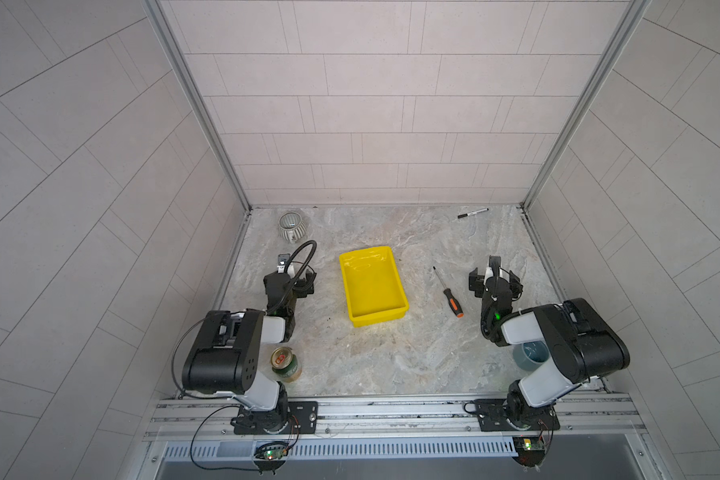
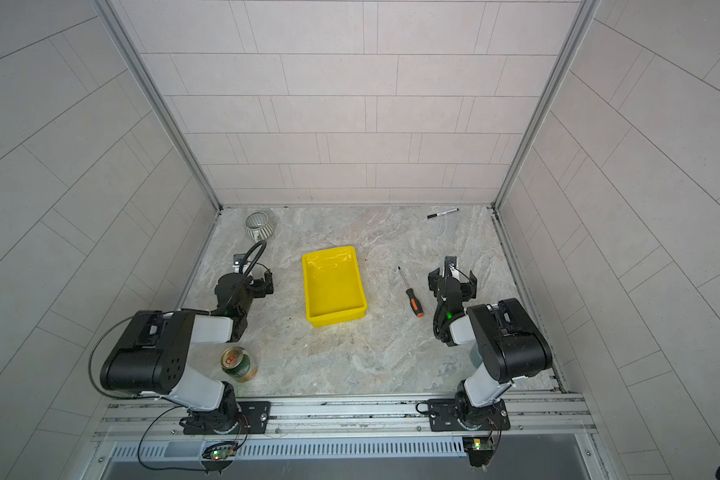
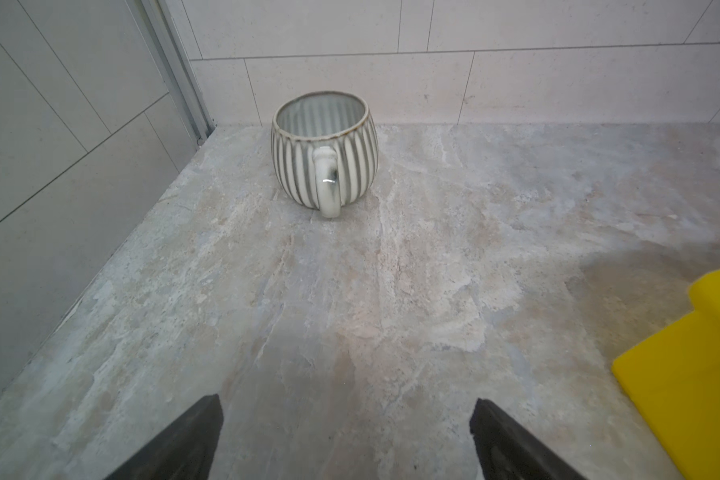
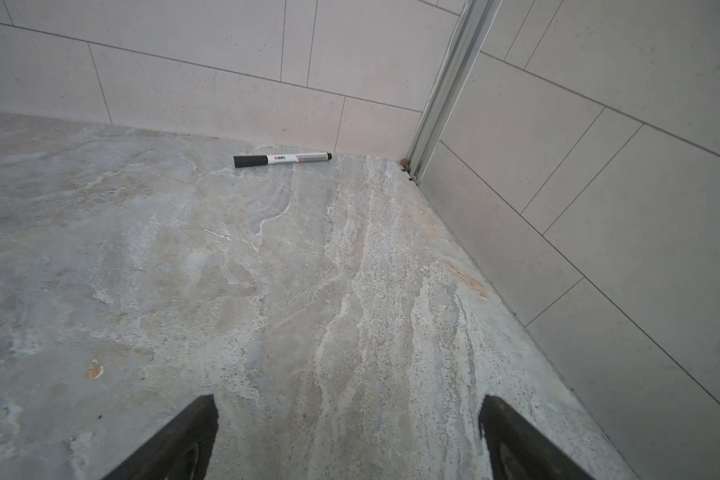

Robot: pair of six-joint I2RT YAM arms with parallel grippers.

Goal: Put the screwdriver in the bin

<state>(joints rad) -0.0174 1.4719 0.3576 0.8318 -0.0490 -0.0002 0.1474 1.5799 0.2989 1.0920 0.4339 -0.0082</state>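
Marbled worktop (image 1: 391,365) within tiled walls, yellow bin (image 1: 373,286) at centre, screwdriver (image 1: 448,293) lying flat between bin and right tool (image 1: 495,279), both tools spread and empty, left tool (image 1: 294,279) beside the bin's other flank.

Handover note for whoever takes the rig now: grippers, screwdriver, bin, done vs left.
Left gripper: open, empty, left of the bin, facing the striped mug.
Right gripper: open, empty, just right of the screwdriver, not touching it.
Screwdriver: flat on the table between bin and right gripper, tip pointing away from the arm bases.
Bin: centre of the table, nothing in it.
Done: nothing yet.
Left: grasp the screwdriver, probably with the right arm as it is nearer, carry it over and drop it in the bin.
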